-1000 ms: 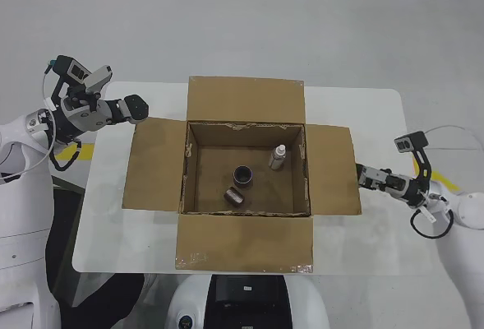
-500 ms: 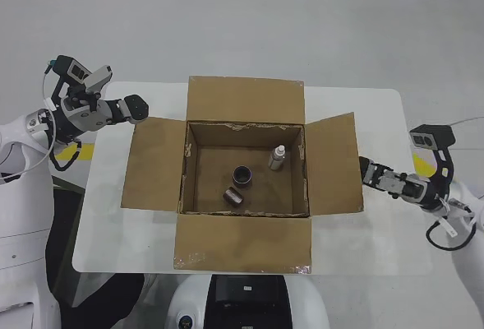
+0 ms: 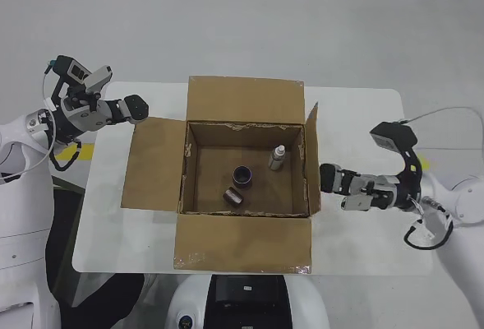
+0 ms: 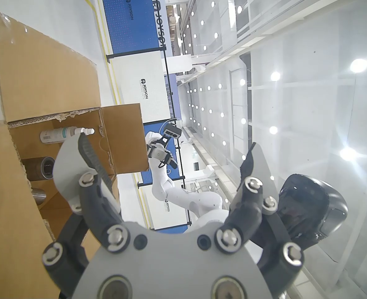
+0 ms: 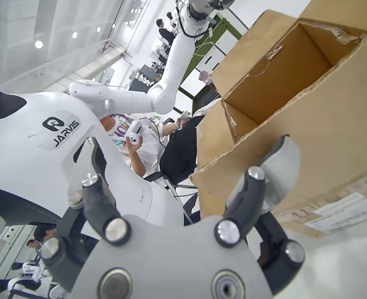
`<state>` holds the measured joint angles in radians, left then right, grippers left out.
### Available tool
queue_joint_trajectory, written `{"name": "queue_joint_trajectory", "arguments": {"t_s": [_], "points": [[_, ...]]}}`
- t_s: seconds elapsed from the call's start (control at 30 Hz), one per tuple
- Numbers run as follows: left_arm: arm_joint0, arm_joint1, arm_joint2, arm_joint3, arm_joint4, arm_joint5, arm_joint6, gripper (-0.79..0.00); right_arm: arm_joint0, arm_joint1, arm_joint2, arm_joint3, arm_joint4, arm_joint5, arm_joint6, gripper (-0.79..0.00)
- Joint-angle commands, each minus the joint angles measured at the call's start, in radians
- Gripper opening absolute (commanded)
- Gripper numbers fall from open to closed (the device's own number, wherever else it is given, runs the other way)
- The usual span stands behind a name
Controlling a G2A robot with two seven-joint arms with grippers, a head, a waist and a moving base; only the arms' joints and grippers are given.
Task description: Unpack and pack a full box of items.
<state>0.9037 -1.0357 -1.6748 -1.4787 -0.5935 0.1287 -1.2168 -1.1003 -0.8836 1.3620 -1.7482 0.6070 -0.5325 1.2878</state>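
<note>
A white table (image 3: 365, 115) is set on a grey floor (image 3: 225, 37). Blue wall panels (image 4: 127, 13) and rows of ceiling lights (image 4: 275, 76) are seen in the hall behind.

Box (image 3: 246, 238) matt corrugated cardboard, torn rough edges; table (image 3: 373, 115) smooth white.

- We see lettering on a blue wall panel (image 4: 130, 13) and a white panel (image 4: 140, 87) beside it;
- a printed sticker (image 5: 342, 208) on the box (image 5: 311, 125), too small to read;
- a label on the bottle (image 4: 57, 134), unreadable
</note>
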Motion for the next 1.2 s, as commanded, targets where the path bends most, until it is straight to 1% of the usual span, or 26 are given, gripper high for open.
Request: {"name": "queue_joint_trajectory", "arguments": {"t_s": [0.0,0.13,0.2,0.3,0.53,0.67,0.83,1.03,1.17], "points": [[0.000,0.000,0.000,0.000,0.000,0.000,0.000,0.000,0.023,-0.001,-0.047,0.000,-0.030,-0.003,-0.003,0.000],[0.000,0.000,0.000,0.000,0.000,0.000,0.000,0.000,0.071,-0.006,-0.132,0.022,-0.123,-0.012,-0.012,0.000],[0.000,0.000,0.000,0.000,0.000,0.000,0.000,0.000,0.090,-0.007,-0.152,0.038,-0.195,-0.028,-0.028,0.000],[0.000,0.000,0.000,0.000,0.000,0.000,0.000,0.000,0.097,-0.010,-0.185,0.046,-0.244,-0.041,-0.041,0.000],[0.000,0.000,0.000,0.000,0.000,0.000,0.000,0.000,0.100,-0.020,-0.238,0.053,-0.303,-0.033,-0.078,0.000],[0.000,0.000,0.000,0.000,0.000,0.000,0.000,0.000,0.100,-0.022,-0.245,0.043,-0.299,-0.040,-0.090,0.000],[0.000,0.000,0.000,0.000,0.000,0.000,0.000,0.000,0.089,-0.016,-0.206,0.028,-0.236,-0.083,-0.087,0.000],[0.000,0.000,0.000,0.000,0.000,0.000,0.000,0.000,0.040,0.010,-0.063,0.045,-0.213,-0.117,-0.117,0.000],[0.000,0.000,0.000,0.000,0.000,0.000,0.000,0.000,0.000,0.023,0.014,0.096,-0.193,-0.112,-0.135,0.000]]}}
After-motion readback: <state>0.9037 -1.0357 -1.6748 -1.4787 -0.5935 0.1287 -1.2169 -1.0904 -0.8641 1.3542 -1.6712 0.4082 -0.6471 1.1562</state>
